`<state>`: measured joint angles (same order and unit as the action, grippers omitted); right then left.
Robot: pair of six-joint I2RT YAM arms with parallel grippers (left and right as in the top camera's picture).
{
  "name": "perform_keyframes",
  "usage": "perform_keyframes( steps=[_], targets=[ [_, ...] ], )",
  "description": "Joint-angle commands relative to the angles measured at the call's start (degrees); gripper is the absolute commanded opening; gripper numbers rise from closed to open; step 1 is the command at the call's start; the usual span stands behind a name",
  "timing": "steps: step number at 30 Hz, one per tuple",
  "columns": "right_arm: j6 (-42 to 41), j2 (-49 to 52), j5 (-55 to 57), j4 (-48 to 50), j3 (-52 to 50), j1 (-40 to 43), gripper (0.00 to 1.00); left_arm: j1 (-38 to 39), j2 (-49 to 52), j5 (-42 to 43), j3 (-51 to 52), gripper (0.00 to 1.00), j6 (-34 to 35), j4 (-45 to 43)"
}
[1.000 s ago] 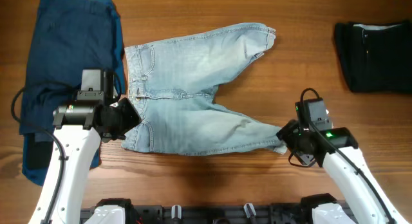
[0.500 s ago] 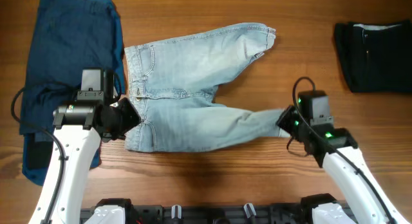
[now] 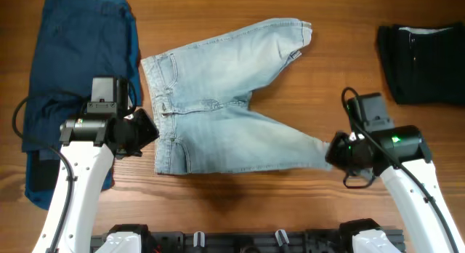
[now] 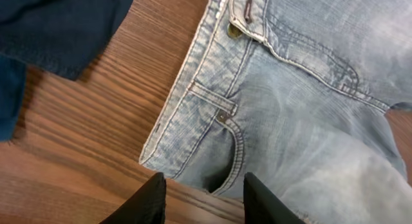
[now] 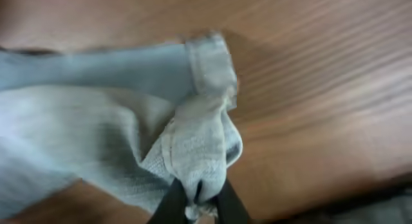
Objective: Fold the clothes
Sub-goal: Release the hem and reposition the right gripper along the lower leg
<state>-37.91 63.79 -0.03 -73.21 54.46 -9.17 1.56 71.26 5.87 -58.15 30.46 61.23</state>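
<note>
1. Workpiece. The pale light-wash blue denim shorts [image 3: 225, 115] lie at the middle of the brown wooden bench [image 3: 218, 209], with the end of the near leg lifted off it. The waistband faces my left arm. Both legs run toward my right arm. The far leg angles up toward the back of the bench. The near leg stretches out straight to my right jaws.

2. Right jaws. Clenched on the cuffed hem of the near leg. The right wrist view shows the denim [image 5: 129, 121] bunched and folded over at the grip, with the cloth pinched between the two dark tips at the bottom edge of the frame.

3. Left jaws. Released, holding nothing. The left wrist view shows the two black tips apart over bare wood, just short of the near corner of the waistband and its front pocket [image 4: 225, 147].

4. Other items. A large dark navy-blue garment [image 3: 73, 71] lies at the left end of the bench, partly under my left arm. A folded black garment [image 3: 421, 64] lies at the far right, well apart from the shorts.
</note>
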Motion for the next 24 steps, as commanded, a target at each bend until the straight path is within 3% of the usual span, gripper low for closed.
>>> perform_keyframes(
  steps=[1,5,10,16,20,24],
  targets=[
    [-3.17,-0.15,-0.94,-1.22,-0.37,0.26,0.92,0.2,0.11,0.04,-0.79,0.39,-0.5,-0.22],
    [-3.74,-0.15,-3.02,0.7,-0.37,0.26,0.94,0.2,0.11,0.04,-0.79,0.39,-0.5,-0.2],
    [-2.21,-0.15,-4.26,5.44,-0.35,0.26,0.9,0.2,0.11,0.07,-0.79,0.39,-0.48,-0.17],
    [6.75,0.68,-5.44,23.98,-0.37,0.26,0.71,0.2,0.11,0.07,-0.79,0.39,-0.46,-0.42],
    [10.91,6.19,-3.41,32.59,-0.37,0.26,0.71,0.2,0.11,0.07,-0.79,0.39,-0.46,-0.5],
    [10.97,15.67,-7.45,32.83,-0.37,0.26,0.72,0.2,0.11,0.07,-0.79,0.4,-0.46,-0.33]
  ],
)
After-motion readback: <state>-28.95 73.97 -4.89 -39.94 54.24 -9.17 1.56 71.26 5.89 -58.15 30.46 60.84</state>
